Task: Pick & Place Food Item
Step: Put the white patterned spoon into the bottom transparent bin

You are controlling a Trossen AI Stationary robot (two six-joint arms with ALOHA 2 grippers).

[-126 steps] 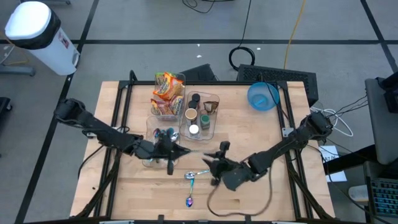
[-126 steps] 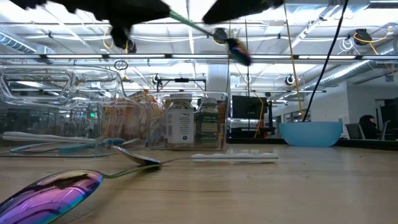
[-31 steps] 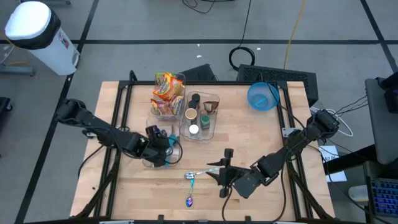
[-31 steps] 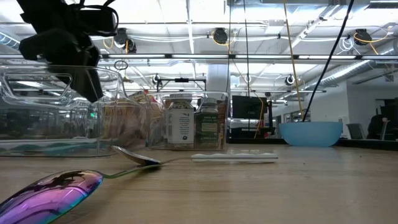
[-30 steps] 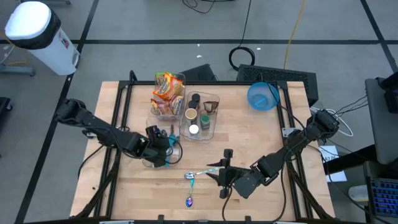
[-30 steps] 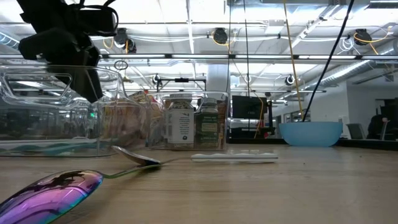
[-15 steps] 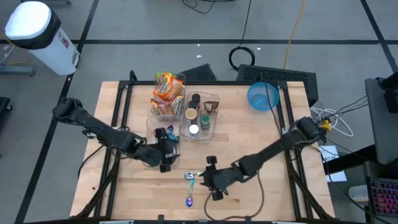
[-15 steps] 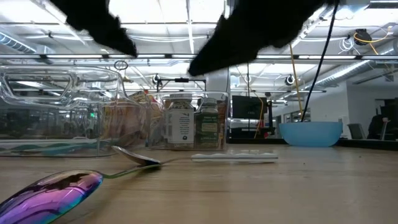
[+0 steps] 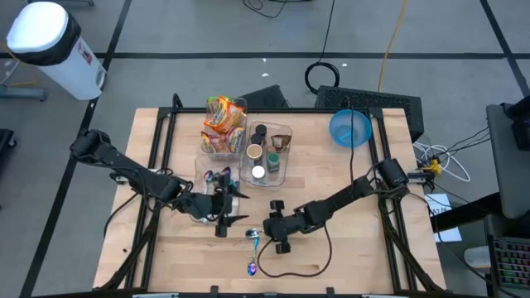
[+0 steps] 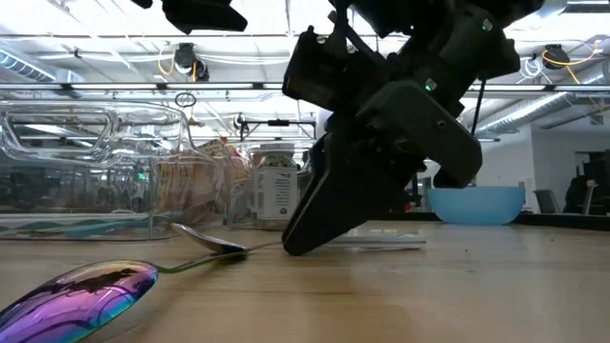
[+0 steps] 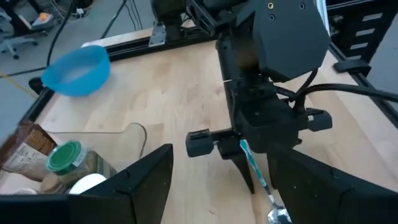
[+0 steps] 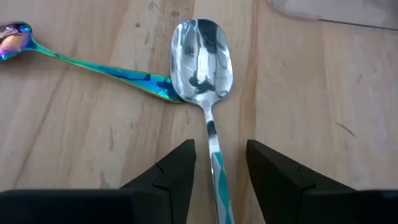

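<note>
A silver spoon with a teal handle lies flat on the table near its front middle. A rainbow spoon lies beside it, its handle end touching the silver bowl. My right gripper is open and low over the table. Its fingers stand on either side of the teal handle. My left gripper hovers open just left of the spoons, by a clear bin, with nothing between its fingers. Noodle packets and spice jars sit in clear bins farther back.
A blue bowl stands at the far right of the table. The clear bins form a cluster at the far middle. In the low view a flat white strip lies behind my right gripper. Bare wood lies to the right of the spoons.
My right gripper has gone toward the table's near edge and down to the silver spoon, ending with its fingers astride the handle. My left gripper has kept its height and drifted a little toward the near edge. The spoons have not moved.
</note>
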